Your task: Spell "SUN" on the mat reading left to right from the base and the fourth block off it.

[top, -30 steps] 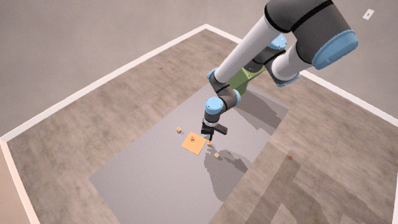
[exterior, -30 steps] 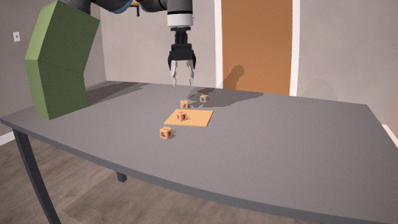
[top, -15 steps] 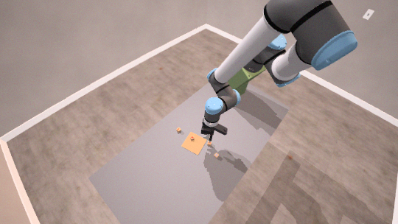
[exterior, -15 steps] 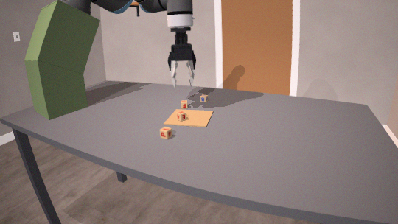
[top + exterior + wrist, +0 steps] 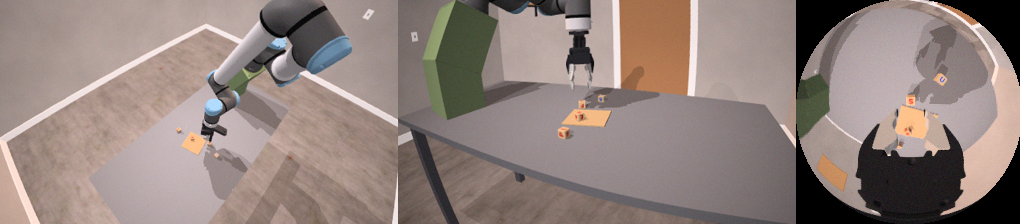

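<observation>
Overhead, your black two-jaw gripper [image 5: 579, 85] hung partly open and held nothing at frame centre, above the tan S block [image 5: 581, 104] lying just beyond the orange mat [image 5: 597, 119].

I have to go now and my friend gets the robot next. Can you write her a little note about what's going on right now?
Gripper: partly open, holding nothing, hanging in the air above the blocks.
Mat: one block sits on it, near one corner. Its top letter can't be read.
S block: on the table just past the mat's edge, right below the gripper.
U block: further off, in the arm's shadow.
Fourth block: on the table off the mat's other side; letter unreadable.
Done: at most one block placed.
Left: get S, U and N in a tight row on the mat, spare block off it.
</observation>
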Robot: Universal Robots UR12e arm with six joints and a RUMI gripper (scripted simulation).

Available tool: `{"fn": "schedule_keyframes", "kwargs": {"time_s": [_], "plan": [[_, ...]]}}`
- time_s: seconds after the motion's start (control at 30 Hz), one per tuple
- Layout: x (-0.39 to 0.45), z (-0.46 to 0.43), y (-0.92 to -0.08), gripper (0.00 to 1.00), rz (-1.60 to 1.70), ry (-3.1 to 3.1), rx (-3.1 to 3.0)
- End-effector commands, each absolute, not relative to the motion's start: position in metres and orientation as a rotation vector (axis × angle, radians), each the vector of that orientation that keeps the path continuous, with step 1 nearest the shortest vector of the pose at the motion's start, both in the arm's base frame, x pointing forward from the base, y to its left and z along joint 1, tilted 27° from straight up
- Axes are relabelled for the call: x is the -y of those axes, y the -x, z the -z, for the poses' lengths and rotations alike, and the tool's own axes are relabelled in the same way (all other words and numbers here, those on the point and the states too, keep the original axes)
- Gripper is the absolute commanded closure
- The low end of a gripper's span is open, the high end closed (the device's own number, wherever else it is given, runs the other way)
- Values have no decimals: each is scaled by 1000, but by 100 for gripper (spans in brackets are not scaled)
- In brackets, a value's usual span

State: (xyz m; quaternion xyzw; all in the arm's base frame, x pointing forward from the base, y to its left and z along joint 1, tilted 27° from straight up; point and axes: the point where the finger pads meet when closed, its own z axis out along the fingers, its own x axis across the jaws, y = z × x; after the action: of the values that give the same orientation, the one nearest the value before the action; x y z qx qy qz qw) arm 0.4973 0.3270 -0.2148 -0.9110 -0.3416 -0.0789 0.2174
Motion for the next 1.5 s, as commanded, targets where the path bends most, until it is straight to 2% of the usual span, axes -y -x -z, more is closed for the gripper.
{"fn": "schedule_keyframes", "kwargs": {"time_s": [0.0, 1.47], "plan": [[-330, 221, -498, 64, 220, 2523, 946], [-344, 249, -498, 64, 220, 2523, 946]]}}
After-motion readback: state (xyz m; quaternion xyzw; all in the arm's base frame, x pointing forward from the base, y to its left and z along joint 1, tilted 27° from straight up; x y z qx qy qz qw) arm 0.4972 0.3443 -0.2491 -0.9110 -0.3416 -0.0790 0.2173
